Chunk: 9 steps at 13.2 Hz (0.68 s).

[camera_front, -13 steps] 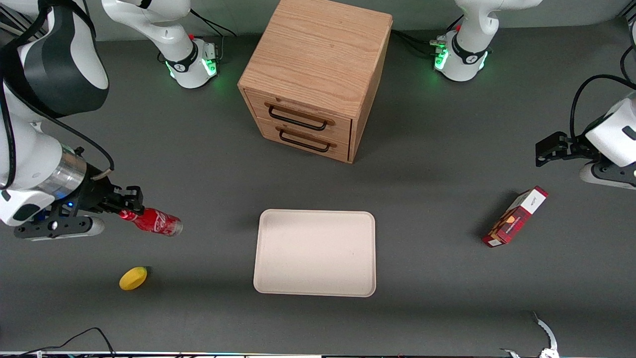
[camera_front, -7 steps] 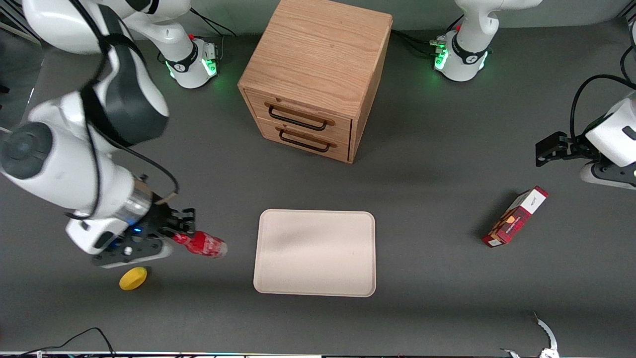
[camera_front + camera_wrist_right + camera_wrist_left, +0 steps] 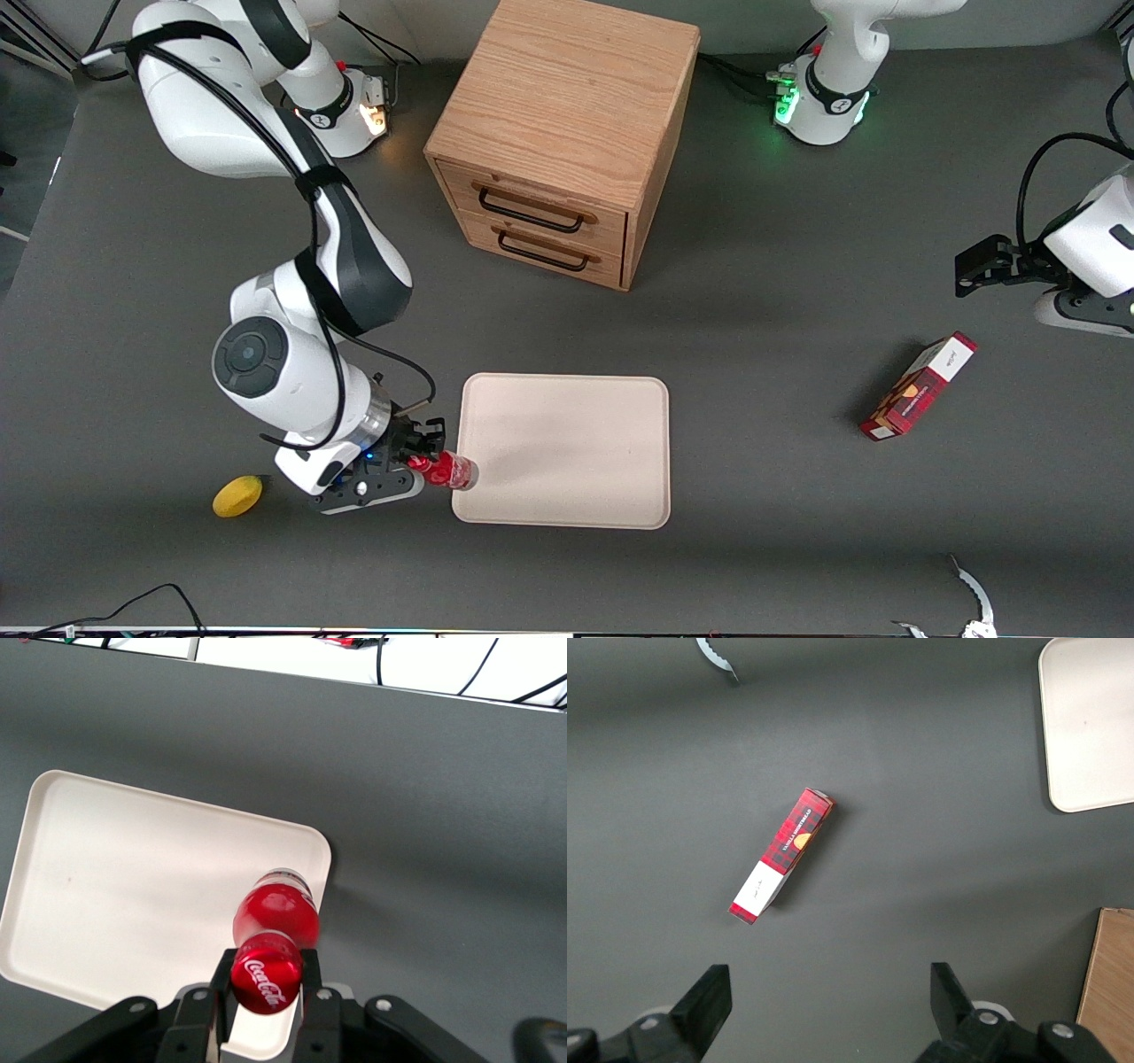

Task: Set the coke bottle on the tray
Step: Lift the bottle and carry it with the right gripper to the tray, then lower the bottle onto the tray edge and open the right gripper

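Note:
My right gripper (image 3: 423, 461) (image 3: 267, 981) is shut on the neck of the coke bottle (image 3: 449, 470) (image 3: 275, 917), a small red bottle with a red cap. The bottle hangs in the air, base down, over the edge of the beige tray (image 3: 567, 452) (image 3: 133, 895) that faces the working arm's end of the table, close to the tray corner nearest the front camera. The red cap with white script fills the space between the fingers (image 3: 223, 985). The tray has nothing lying on it.
A wooden two-drawer cabinet (image 3: 561, 133) stands farther from the front camera than the tray. A yellow lemon-like fruit (image 3: 237, 495) lies beside my gripper, toward the working arm's end. A red-and-white carton (image 3: 919, 386) (image 3: 782, 855) lies toward the parked arm's end.
My right arm has carried the coke bottle from the working arm's end of the table toward the tray, and nearer the front camera. The bottle now reaches over the tray's edge.

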{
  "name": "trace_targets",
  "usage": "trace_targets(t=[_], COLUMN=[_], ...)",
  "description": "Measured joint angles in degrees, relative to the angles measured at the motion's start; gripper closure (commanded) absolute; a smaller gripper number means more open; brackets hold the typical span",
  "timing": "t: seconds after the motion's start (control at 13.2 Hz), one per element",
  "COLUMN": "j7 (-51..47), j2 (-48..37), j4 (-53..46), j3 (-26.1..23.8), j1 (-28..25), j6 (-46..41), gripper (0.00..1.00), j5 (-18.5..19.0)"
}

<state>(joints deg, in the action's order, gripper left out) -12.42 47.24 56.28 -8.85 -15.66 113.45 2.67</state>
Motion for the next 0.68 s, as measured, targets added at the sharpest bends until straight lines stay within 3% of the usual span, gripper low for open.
trace_targets(t=[0.68], j7=[-1.46], j2=[5.07], j4=[-0.16], j3=[1.78], j1=[-2.44], j6=[6.83], gripper=[1.0], j5=[0.0])
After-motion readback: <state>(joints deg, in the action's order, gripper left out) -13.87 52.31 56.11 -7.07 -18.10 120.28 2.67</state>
